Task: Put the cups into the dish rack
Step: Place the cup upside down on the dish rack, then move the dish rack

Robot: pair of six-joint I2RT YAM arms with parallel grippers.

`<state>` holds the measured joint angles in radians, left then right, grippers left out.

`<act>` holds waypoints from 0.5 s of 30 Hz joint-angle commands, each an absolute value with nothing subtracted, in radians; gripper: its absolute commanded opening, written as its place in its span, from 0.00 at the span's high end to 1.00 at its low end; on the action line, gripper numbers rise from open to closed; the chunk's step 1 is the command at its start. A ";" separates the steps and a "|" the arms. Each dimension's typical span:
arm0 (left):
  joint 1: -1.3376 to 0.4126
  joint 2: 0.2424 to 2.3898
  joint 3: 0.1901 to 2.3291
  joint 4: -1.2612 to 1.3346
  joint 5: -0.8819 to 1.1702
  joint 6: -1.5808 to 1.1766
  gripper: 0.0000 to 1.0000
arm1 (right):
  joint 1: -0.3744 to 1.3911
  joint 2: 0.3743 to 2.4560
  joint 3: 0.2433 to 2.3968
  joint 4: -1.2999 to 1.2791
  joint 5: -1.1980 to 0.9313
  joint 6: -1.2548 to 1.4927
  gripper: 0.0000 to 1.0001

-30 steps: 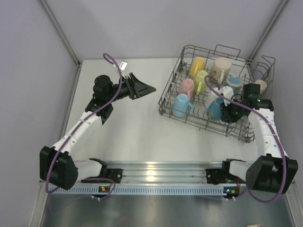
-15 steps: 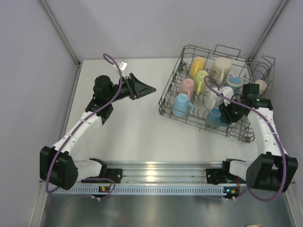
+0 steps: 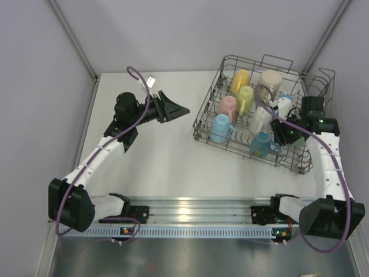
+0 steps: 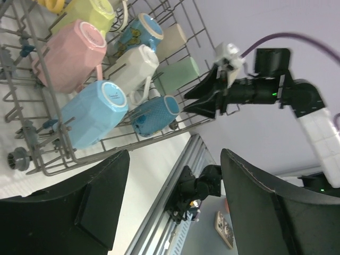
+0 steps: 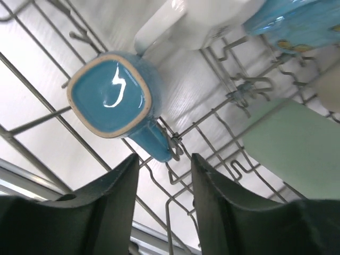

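Grey wire fills the far right of the white table (image 3: 161, 167): that is the dish rack (image 3: 209, 98), and it is crowded with cups; a yellow cup (image 3: 240, 79) and a cream cup (image 3: 268, 81) at the back, a lime cup (image 3: 245, 98) and a pink cup (image 3: 227, 107) in the middle, a light blue cup (image 3: 221, 128) near the front left corner; the teal mug (image 3: 262, 144) sits in the front row among the tines, handle toward the right gripper (image 3: 281, 131), with a white mug (image 3: 260, 120) just behind it and a mint green cup (image 5: 287, 138) off to one side; in the right wrist view the fingers (image 5: 114, 207) stand apart with nothing clamped, the mug's handle just ahead of the gap, its cream-edged end facing the camera; over on the left, the left gripper (image 3: 179, 108) hovers above bare table, well apart from the rack, its fingers (image 4: 79, 212) spread wide and empty, aimed at the rack.
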<state>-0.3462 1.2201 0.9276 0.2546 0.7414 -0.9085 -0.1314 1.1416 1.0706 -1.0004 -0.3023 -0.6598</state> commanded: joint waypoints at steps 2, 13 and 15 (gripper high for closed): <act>-0.344 1.200 0.982 0.148 0.684 -0.780 0.25 | -0.127 1.080 1.267 -1.023 -0.281 -0.494 0.47; -0.345 1.278 1.055 0.005 0.563 -0.588 0.29 | -0.077 0.965 1.387 -0.718 -0.250 0.171 0.01; -0.344 1.290 1.048 -0.029 0.534 -0.560 0.29 | -0.077 0.930 1.371 -0.648 -0.300 0.312 0.01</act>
